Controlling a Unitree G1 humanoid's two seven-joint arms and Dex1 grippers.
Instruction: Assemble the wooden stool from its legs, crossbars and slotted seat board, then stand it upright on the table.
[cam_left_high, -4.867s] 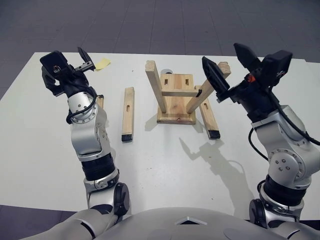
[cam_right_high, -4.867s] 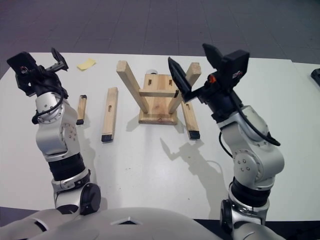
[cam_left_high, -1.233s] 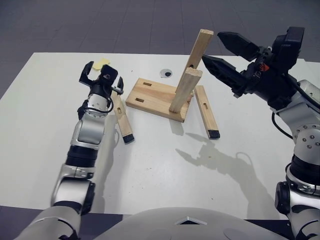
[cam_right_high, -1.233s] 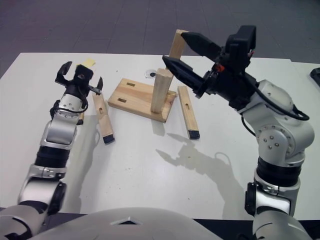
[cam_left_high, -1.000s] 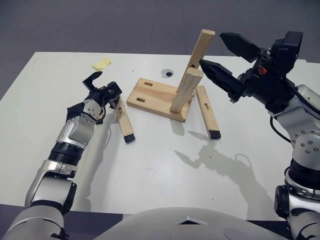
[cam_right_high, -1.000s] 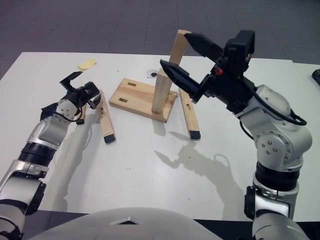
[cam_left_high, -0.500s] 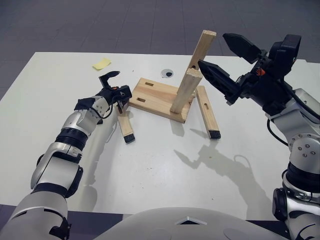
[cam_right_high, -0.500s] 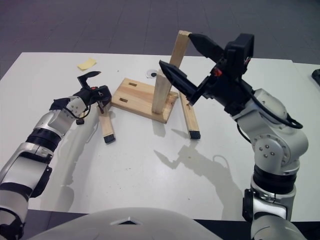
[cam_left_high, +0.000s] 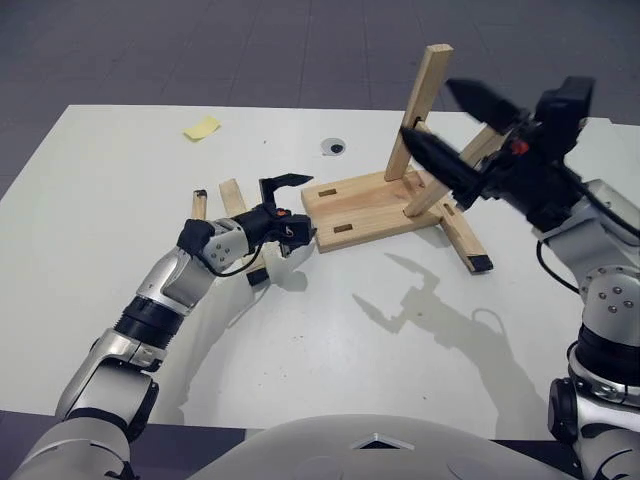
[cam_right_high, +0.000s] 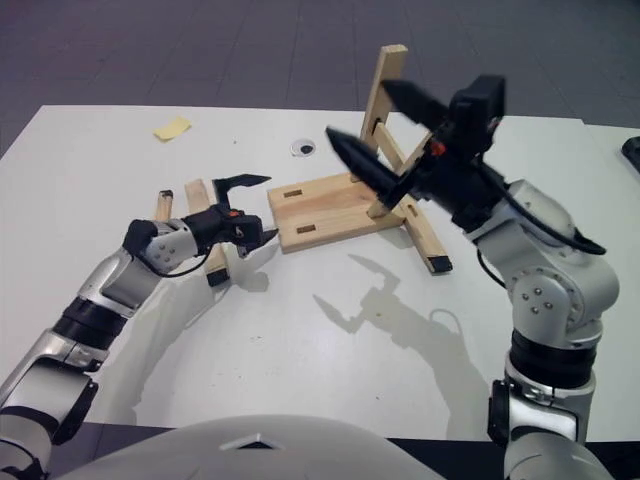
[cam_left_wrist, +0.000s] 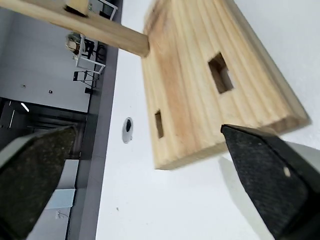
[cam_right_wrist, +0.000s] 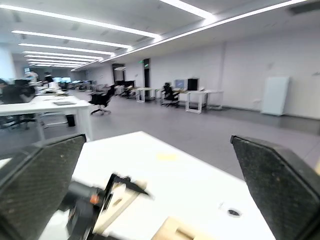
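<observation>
With leg-fitting half done, the seat board (cam_left_high: 370, 205) lies on the bench (cam_left_high: 300, 380) carrying two fitted legs (cam_left_high: 428, 75), left gripper (cam_left_high: 305, 208) released at its edge, right gripper (cam_left_high: 427, 110) released near those legs, so next, I judge, comes grasping a loose leg (cam_left_high: 463, 235).

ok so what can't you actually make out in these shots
Right gripper: blurred in both eye views, so whether it touches the tall mounted leg is unclear.
Shorter mounted leg: its middle is covered by that gripper.
Loose leg beside the left gripper: its middle hides behind that gripper.
Left wrist view: the seat board runs off the top edge.
</observation>
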